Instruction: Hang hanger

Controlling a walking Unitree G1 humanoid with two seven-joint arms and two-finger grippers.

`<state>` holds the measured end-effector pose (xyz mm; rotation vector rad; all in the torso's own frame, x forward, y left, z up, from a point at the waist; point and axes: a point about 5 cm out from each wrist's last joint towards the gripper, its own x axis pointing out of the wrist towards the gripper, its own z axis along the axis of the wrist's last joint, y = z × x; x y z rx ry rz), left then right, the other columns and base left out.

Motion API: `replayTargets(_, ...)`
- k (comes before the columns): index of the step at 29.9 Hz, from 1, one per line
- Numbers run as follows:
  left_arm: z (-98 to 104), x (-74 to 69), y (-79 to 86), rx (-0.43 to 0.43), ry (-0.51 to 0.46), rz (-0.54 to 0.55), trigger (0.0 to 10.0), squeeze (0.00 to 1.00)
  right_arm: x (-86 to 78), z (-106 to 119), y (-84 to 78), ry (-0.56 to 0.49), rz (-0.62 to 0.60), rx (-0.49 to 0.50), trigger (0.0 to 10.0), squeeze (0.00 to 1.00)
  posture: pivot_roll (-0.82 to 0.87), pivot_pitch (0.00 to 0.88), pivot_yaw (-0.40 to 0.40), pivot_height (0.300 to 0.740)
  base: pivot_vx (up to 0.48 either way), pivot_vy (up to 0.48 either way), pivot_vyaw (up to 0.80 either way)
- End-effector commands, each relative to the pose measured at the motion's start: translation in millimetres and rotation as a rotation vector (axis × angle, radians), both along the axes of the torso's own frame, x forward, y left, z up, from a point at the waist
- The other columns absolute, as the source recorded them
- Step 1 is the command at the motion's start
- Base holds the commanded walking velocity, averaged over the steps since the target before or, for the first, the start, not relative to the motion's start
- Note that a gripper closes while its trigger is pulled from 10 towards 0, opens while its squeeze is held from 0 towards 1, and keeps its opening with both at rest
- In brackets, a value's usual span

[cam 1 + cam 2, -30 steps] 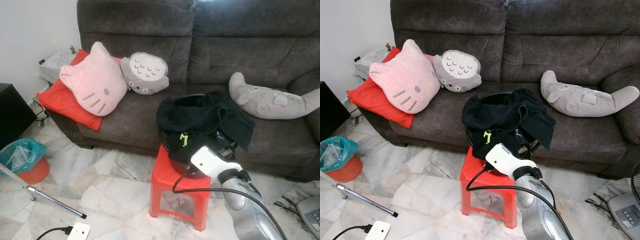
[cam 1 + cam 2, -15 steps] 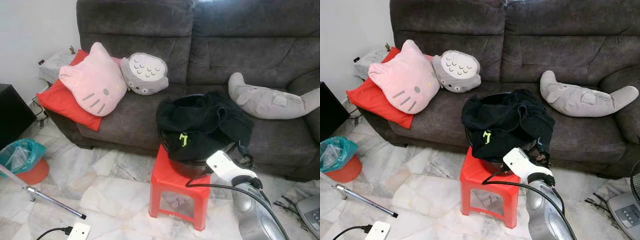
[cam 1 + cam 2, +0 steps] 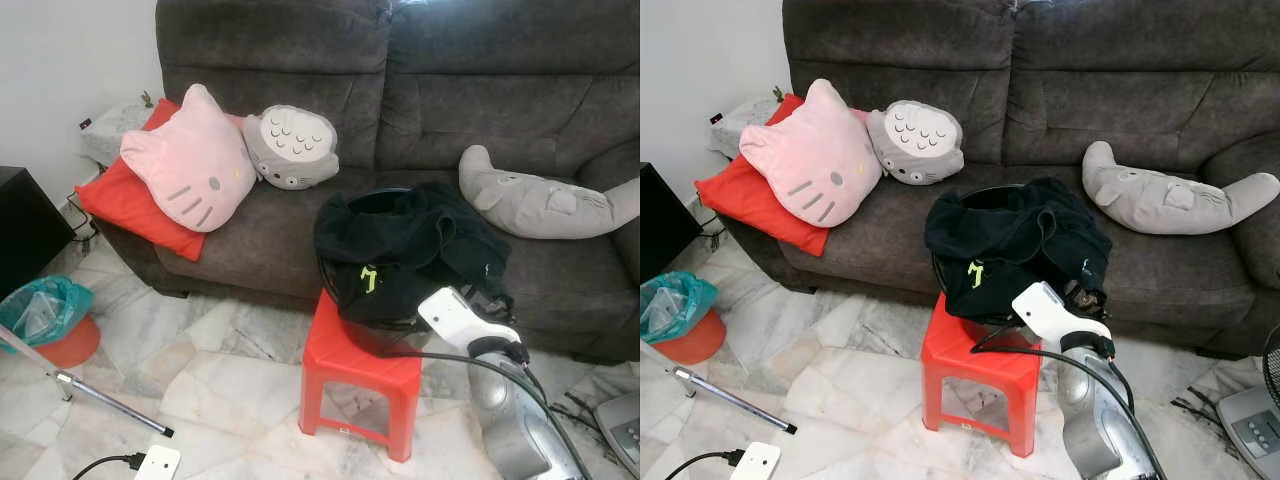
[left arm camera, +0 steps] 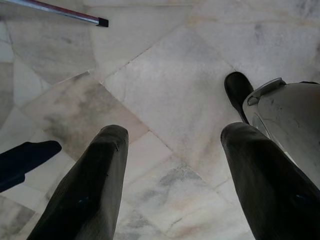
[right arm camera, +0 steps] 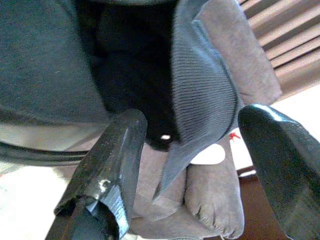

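Right wrist view: right gripper (image 5: 187, 165) at the black garment (image 3: 405, 245) heaped in a round black basket (image 3: 352, 325), fingers spread apart, gripping nothing.
Basket sits on a red plastic stool (image 3: 360, 375) just in front of the dark grey fabric sofa (image 3: 450, 90); right arm reaches to the garment's near-right edge; no hanger can be made out under the cloth; left gripper (image 4: 172, 165) hangs over the marble floor (image 4: 170, 100), fingers apart, empty; pink cat-face cushion (image 3: 190, 160) on the sofa's left end.
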<state>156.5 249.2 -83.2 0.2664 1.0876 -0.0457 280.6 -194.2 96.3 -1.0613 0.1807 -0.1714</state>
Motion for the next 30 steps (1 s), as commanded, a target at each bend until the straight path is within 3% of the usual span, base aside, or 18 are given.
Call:
replayTargets(1,1.1,-1.1,5.4,0.016,0.002,0.009,10.0,0.00,4.4,3.3,-1.6,-0.019,-0.004,0.010,10.0,0.00,-0.20,0.000,0.089,0.740,0.000,0.000,0.00)
replayTargets(17,1.1,-0.6,4.9,0.014,0.000,0.011,10.0,0.00,19.1,15.7,6.2,-0.091,0.059,0.059,10.0,0.00,-0.19,0.000,0.088,0.740,0.000,0.000,0.00)
replayTargets(30,1.2,-0.5,5.0,0.013,-0.001,0.012,10.0,0.00,20.5,8.3,-7.8,-0.057,0.006,0.027,10.0,0.00,-0.19,0.000,0.089,0.740,0.000,0.000,0.00)
